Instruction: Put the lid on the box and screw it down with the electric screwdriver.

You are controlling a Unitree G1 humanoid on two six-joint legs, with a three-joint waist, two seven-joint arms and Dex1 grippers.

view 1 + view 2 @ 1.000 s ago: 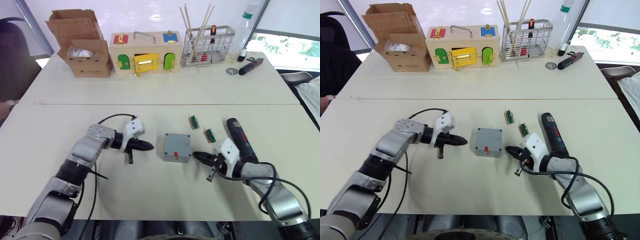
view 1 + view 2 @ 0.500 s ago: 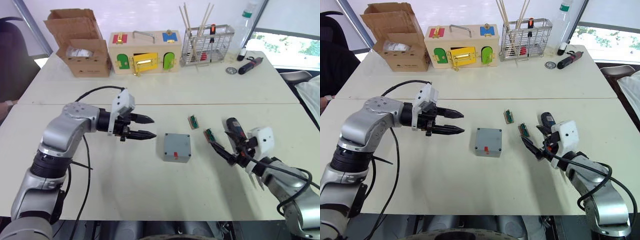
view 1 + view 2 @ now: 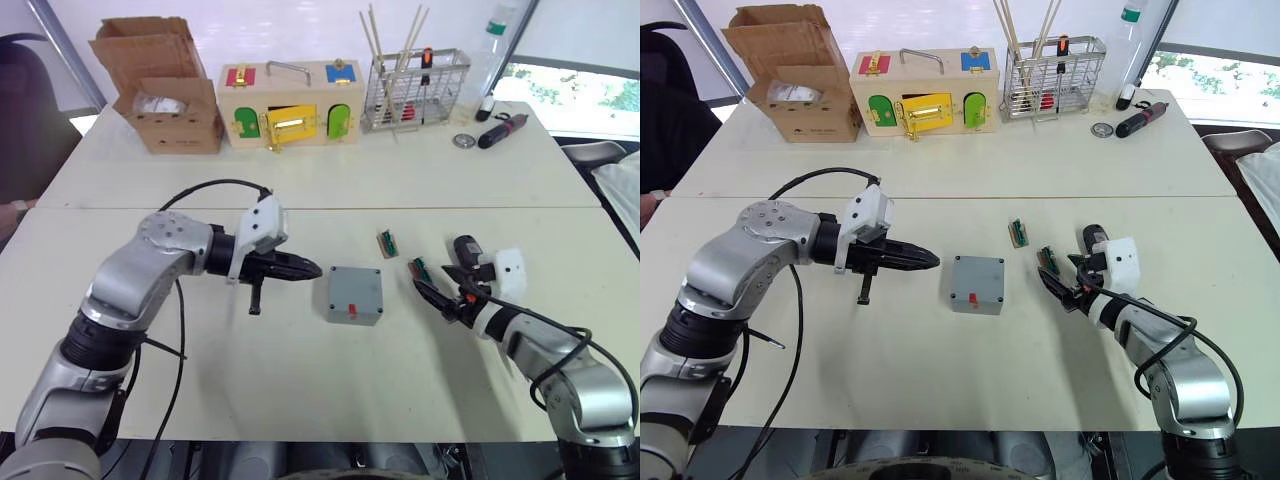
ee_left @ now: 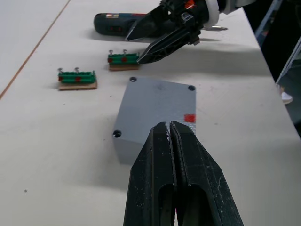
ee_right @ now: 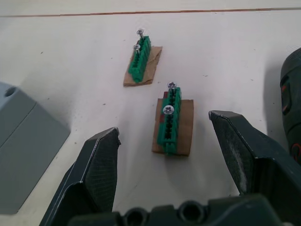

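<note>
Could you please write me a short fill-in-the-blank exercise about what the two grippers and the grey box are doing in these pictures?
1. The left gripper points at the box with its fingers ____.
2. The right gripper is ____, with a green screw holder on the table ahead of it.
3. The small tab on the side of the box is ____ in colour.
4. The electric screwdriver is lying on the ____.

Missing words: shut; open; red; table

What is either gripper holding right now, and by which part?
Nothing is held. The left gripper is shut on nothing beside the box; the right gripper is open over a green screw holder.
</note>
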